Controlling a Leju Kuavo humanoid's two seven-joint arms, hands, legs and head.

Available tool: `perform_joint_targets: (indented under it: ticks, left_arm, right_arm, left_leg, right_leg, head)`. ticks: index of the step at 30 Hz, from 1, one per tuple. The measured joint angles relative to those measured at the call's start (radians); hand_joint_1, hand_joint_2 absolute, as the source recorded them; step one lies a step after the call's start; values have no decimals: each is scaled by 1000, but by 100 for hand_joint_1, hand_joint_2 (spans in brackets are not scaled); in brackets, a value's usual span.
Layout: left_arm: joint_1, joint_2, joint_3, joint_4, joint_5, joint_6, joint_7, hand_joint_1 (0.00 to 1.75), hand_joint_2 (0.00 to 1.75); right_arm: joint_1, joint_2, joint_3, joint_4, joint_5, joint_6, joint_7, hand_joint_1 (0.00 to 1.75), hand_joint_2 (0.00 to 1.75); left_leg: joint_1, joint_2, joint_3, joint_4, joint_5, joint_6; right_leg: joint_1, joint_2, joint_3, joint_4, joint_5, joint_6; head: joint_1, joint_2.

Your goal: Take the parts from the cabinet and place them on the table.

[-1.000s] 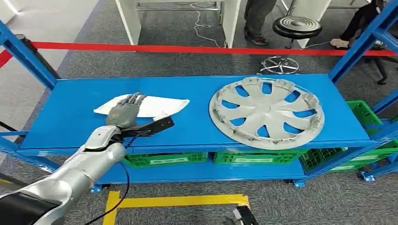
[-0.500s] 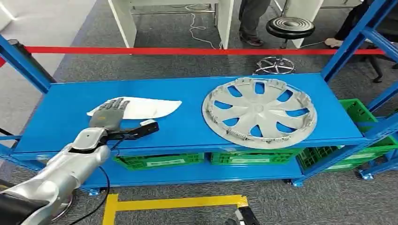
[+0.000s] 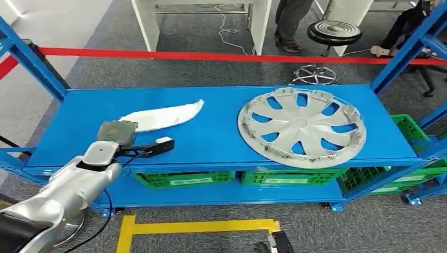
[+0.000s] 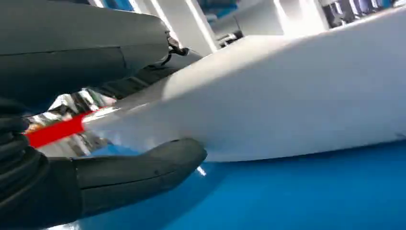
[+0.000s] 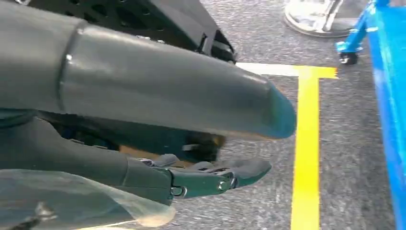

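A long white curved part (image 3: pixel 163 116) lies on the blue cabinet shelf (image 3: pixel 216 142), at its left half. My left hand (image 3: pixel 117 132) grips the part's near left end; in the left wrist view the thumb (image 4: pixel 143 172) sits under the white part (image 4: pixel 287 105) and dark fingers (image 4: pixel 86 52) lie over it. A large silver hubcap (image 3: pixel 301 126) lies flat on the right half of the shelf, untouched. My right hand (image 5: pixel 143 105) hangs over the grey floor with its fingers (image 5: pixel 215 175) stretched out and nothing in it.
Green crates (image 3: pixel 184 179) stand on the lower shelf, more at the right (image 3: pixel 392 174). Blue uprights (image 3: pixel 31 60) frame the cabinet. Behind it run a red tape (image 3: pixel 211 54), a black stool (image 3: pixel 334 31) and a person's legs (image 3: pixel 289 21). Yellow floor lines (image 3: pixel 200 226) lie in front.
The left hand's fingers, flat on the white part before, have curled round its left end. The part has swung, its far end now pointing further back. The camera has shifted slightly.
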Motion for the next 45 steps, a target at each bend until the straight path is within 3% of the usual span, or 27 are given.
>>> perform_joint_targets:
  ticks: [3, 4, 5, 7, 8, 9, 11, 13, 14, 15, 18, 20, 21, 23, 24, 25, 32, 35, 36, 37, 38, 39, 40, 41, 42, 43, 45]
  left_arm:
    - [1, 5, -2, 0, -11, 27, 13, 175, 175]
    - [3, 8, -2, 0, -15, 34, 16, 175, 175]
    - [3, 12, -2, 0, -17, 39, 17, 175, 175]
    - [6, 17, -4, 1, -20, 47, 18, 175, 175]
    - [12, 18, -5, 2, -23, 56, 22, 175, 175]
    - [20, 19, -5, 3, -31, 75, 28, 175, 175]
    - [28, 24, -6, 4, -38, 119, 34, 175, 175]
    - [28, 27, -7, 4, -32, 166, 21, 175, 175]
    - [28, 30, -5, 4, -29, 185, 12, 175, 175]
    - [28, 29, -4, 4, -26, 197, 7, 175, 175]
    - [37, 29, -4, 4, -23, 201, 1, 175, 175]
    - [38, 30, 3, 4, 9, 220, -29, 175, 175]
    - [39, 28, 14, 3, 50, 256, -69, 175, 175]
    - [48, 26, 48, 3, 124, 326, -162, 175, 175]
    - [57, 23, 75, 0, 172, 368, -228, 175, 175]
    - [69, 20, 96, -3, 207, 394, -276, 175, 175]
    - [69, 20, 97, -3, 207, 394, -276, 175, 175]
    - [74, 18, 108, -7, 235, 414, -317, 175, 175]
    - [93, 11, 152, -27, 302, 464, -426, 175, 175]
    - [100, 6, 157, -31, 311, 470, -442, 175, 175]
    - [129, -12, 236, -95, 418, 501, -634, 175, 175]
    - [300, -82, 356, -403, 866, 325, -956, 175, 175]
    - [524, -98, 309, -829, 1118, 119, -965, 175, 175]
    - [572, -97, 291, -915, 1158, 89, -976, 175, 175]
    - [619, -96, 275, -983, 1191, 68, -979, 175, 175]
    - [663, -95, 259, -1045, 1219, 55, -981, 175, 175]
    - [727, -92, 232, -1149, 1252, 32, -982, 175, 175]
  right_arm:
    - [8, 0, 0, 0, -3, -14, -14, 0, 0]
    - [9, 0, 0, -1, -3, -15, -17, 0, 0]
    - [9, 0, 0, -2, -3, -17, -18, 0, 0]
    - [10, 0, 0, -2, -3, -17, -21, 0, 0]
    - [12, 0, 0, -2, -3, -18, -23, 0, 0]
    - [13, 0, 0, -2, -3, -21, -25, 0, 0]
    - [16, 0, 0, -2, -3, -24, -27, 0, 0]
    - [18, 0, 0, -2, 0, -28, -27, 0, 0]
    - [19, 0, 0, -2, 1, -29, -26, 0, 0]
    - [18, 0, 0, -2, 2, -30, -26, 0, 0]
    - [22, 0, 0, -2, 2, -31, -26, 0, 0]
    - [23, 0, 0, -2, 2, -31, -25, 0, 0]
    - [23, 0, 0, -2, 3, -32, -24, 0, 0]
    - [21, 0, 1, -2, 4, -33, -22, 0, 0]
    - [18, -1, 1, -2, 5, -34, -21, 0, 0]
    - [16, -3, 1, -2, 6, -34, -18, 0, 0]
    - [16, -3, 1, -2, 6, -34, -18, 0, 0]
    - [16, -4, 1, -2, 7, -35, -16, 0, 0]
    - [20, -7, 1, -2, 8, -38, -12, 0, 0]
    - [22, -8, 1, -2, 8, -38, -11, 0, 0]
    - [30, -8, 1, -2, 6, -55, -2, 0, 0]
    - [53, -6, 1, 3, -14, -87, 40, 0, 0]
    - [62, -6, -5, 3, -38, -92, 69, 0, 0]
    - [65, -6, -9, 3, -40, -97, 76, 0, 0]
    - [67, -6, -14, 3, -42, -103, 84, 0, 0]
    - [68, -6, -17, 3, -41, -111, 92, 0, 0]
    - [70, -5, -18, 3, -30, -131, 103, 0, 0]
  left_leg:
    - [3, 2, 0, -5, 6, -13]
    - [5, 2, -5, 2, -4, -20]
    - [5, 2, -14, 28, -25, -27]
    - [9, 2, -77, 182, -107, -38]
    - [10, 2, -109, 259, -137, -41]
    - [11, 2, -128, 306, -146, -43]
    - [13, 2, -104, 258, -100, -42]
    - [13, 2, -19, 78, -8, -34]
    - [12, 2, 7, 18, -2, -29]
    - [8, 1, 18, -4, -8, -27]
    - [3, 2, 12, -3, -11, -13]
    - [13, 5, 18, -17, -1, 2]
    - [13, 5, 16, -17, -1, 9]
    - [12, 5, 15, -17, 0, 11]
    - [11, 5, 15, -16, -1, 12]
    - [11, 5, 16, -16, -1, 11]
    - [11, 5, 16, -16, -1, 11]
    - [11, 5, 16, -16, -1, 11]
    - [11, 5, 17, -15, -2, 11]
    - [11, 5, 17, -14, -3, 11]
    - [11, 2, 18, -9, -8, 6]
    - [3, 5, 19, -8, -11, -13]
    - [8, 5, -69, 223, -162, -35]
    - [8, 5, -95, 289, -186, -37]
    - [9, 5, -102, 310, -187, -37]
    - [11, 5, -87, 286, -164, -37]
    - [13, 5, -8, 134, -85, -35]
  right_leg:
    - [3, 3, -4, 6, 4, -10]
    - [-5, 0, -1, -2, 11, -20]
    - [-5, 0, -1, -2, 12, -22]
    - [-5, -2, -1, -2, 13, -28]
    - [-5, -2, -2, -2, 13, -28]
    - [-5, -2, -2, -2, 13, -28]
    - [-5, 1, -1, -1, 13, -27]
    - [-5, 2, 2, 1, 11, -26]
    - [-5, 2, 1, 0, 10, -23]
    - [3, 3, -5, 6, 10, -17]
    - [-1, 2, -7, -1, 15, -1]
    - [-2, 0, -27, 22, -11, 10]
    - [-3, 0, -51, 77, -43, 13]
    - [-4, 0, -123, 236, -111, 19]
    - [-4, 0, -156, 303, -130, 22]
    - [-4, 0, -166, 319, -122, 23]
    - [-4, 0, -165, 318, -121, 23]
    - [-4, 0, -162, 310, -113, 23]
    - [-4, 0, -129, 239, -65, 22]
    - [-4, -1, -110, 202, -45, 21]
    - [-5, -5, -27, 29, 24, 17]
    - [-3, 7, -2, 4, 3, -2]
    - [-11, 5, 3, -3, 12, -19]
    - [-11, 5, 3, -2, 11, -20]
    - [-11, 5, 3, -2, 11, -20]
    - [-11, 5, 3, -2, 11, -20]
    - [-11, 5, 3, -1, 10, -19]
  head:
    - [-1, 0]
    - [0, 0]
    - [-5, 0]
    - [-9, 0]
    - [-10, 0]
    - [-10, 0]
    - [-10, 0]
    - [-10, 0]
    - [-9, 0]
    - [-10, 0]
    - [-9, 0]
    - [-7, 0]
    - [-3, 0]
    - [-2, 0]
    - [-1, 0]
    - [-1, 0]
    - [-1, 0]
    - [-2, 0]
    - [0, 0]
    - [0, 0]
    - [0, 0]
    - [-3, 0]
    - [-7, 0]
    - [-8, 0]
    - [-7, 0]
    - [-8, 0]
    - [-8, 0]
